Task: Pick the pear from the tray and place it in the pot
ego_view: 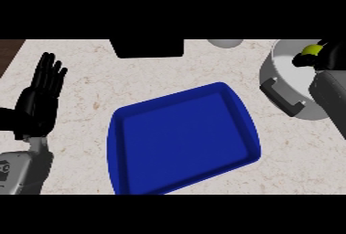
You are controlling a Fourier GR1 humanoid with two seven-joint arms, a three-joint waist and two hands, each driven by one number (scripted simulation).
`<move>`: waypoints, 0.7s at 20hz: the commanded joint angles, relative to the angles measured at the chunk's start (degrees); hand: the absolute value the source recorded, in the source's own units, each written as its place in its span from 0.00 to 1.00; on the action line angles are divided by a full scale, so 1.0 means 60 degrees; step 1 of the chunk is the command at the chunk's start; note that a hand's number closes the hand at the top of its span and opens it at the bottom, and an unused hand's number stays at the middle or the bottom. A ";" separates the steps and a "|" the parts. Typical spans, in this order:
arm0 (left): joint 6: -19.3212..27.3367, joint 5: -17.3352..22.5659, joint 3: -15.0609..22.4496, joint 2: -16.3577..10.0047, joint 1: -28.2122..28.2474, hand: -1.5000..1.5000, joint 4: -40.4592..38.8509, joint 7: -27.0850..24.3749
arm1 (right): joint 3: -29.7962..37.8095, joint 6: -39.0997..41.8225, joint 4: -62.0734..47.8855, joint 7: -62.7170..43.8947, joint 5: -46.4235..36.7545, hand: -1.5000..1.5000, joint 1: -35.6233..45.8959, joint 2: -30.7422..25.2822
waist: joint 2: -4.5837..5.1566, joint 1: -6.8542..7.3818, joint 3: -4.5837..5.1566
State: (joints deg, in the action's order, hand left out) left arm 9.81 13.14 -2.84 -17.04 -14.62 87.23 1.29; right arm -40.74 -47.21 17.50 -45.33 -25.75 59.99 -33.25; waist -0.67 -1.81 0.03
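A blue tray (182,141) lies in the middle of the counter with nothing in it. At the right edge stands a grey pot (287,68) with a dark handle (280,96). Over the pot's inside my right hand (331,52) curls round a yellow-green pear (310,49), which shows only in part between the black fingers. The right forearm (331,98) covers the pot's right side. My left hand (40,96) rests open at the left edge, fingers straight and pointing up.
A black box-like object (148,48) stands at the counter's far edge, left of a small pale round object (225,42). Dark wood shows at the top left corner beyond the speckled counter.
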 commanded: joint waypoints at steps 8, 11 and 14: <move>-0.0259 0.0068 -0.0092 0.0041 -0.0580 0.50 0.0069 0.0436 | 0.2219 0.0649 0.0647 0.2081 0.1694 1.00 -0.1947 -0.0793 | 0.0141 0.0329 -0.0022; 0.0007 -0.0312 0.0230 0.0379 -0.0358 0.50 0.0030 0.0159 | 0.3105 0.0719 0.0817 0.2841 0.2660 0.00 -0.2475 -0.0411 | 0.0163 0.0363 -0.0032; -0.0217 -0.0148 -0.0042 0.0159 -0.0488 0.50 0.0067 0.0217 | 0.3613 0.2031 0.0925 0.4445 0.3053 0.00 -0.2425 -0.1002 | 0.0164 0.0401 -0.0026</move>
State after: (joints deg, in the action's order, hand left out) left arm 8.99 11.81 -2.21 -15.43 -16.41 87.01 1.73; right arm -23.53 -40.69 21.75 -27.28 -11.77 47.48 -37.58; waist 0.29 0.41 -0.12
